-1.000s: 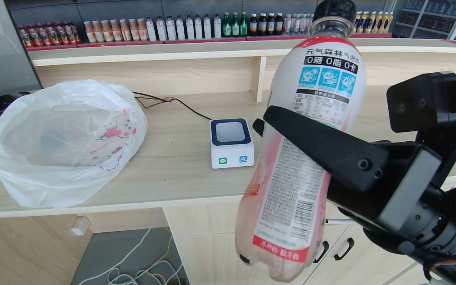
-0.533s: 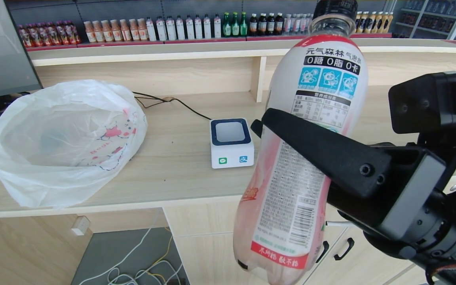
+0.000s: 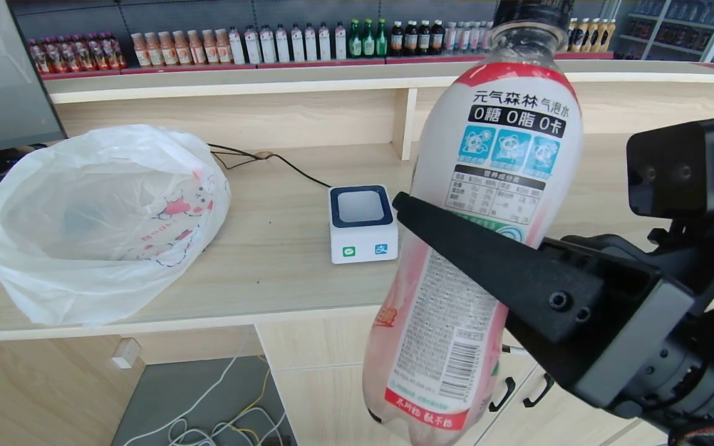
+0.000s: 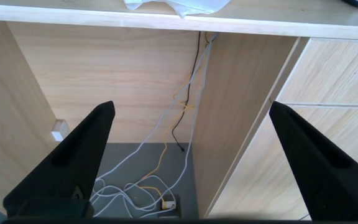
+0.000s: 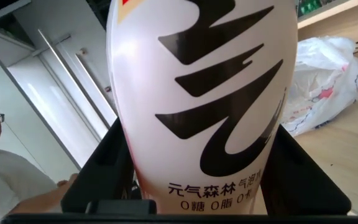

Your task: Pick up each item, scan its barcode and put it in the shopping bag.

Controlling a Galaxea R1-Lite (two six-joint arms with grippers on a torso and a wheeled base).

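Observation:
A pink-and-white drink bottle (image 3: 487, 248) hangs upright in the air at the right, above the counter's front edge. Its barcode (image 3: 456, 370) faces the head camera. My right gripper (image 3: 431, 217) is shut on the bottle's waist, and one black finger (image 3: 493, 266) crosses the label. In the right wrist view the bottle (image 5: 197, 106) sits between both fingers. The white scanner (image 3: 362, 223) stands on the counter just left of the bottle. An open white shopping bag (image 3: 96, 217) lies at the counter's left. My left gripper (image 4: 191, 168) hangs open in front of the counter with nothing between its fingers.
A raised shelf (image 3: 239, 87) with an upright divider (image 3: 403, 124) runs behind the counter, and rows of drink bottles (image 3: 270, 43) stand beyond it. A black cable (image 3: 282, 162) leads to the scanner. Loose cables (image 4: 166, 180) lie under the counter, and cupboard handles (image 3: 537, 390) are below right.
The right gripper has shifted a little with the bottle, which now stands slightly closer to the head camera. Bag and scanner have not moved.

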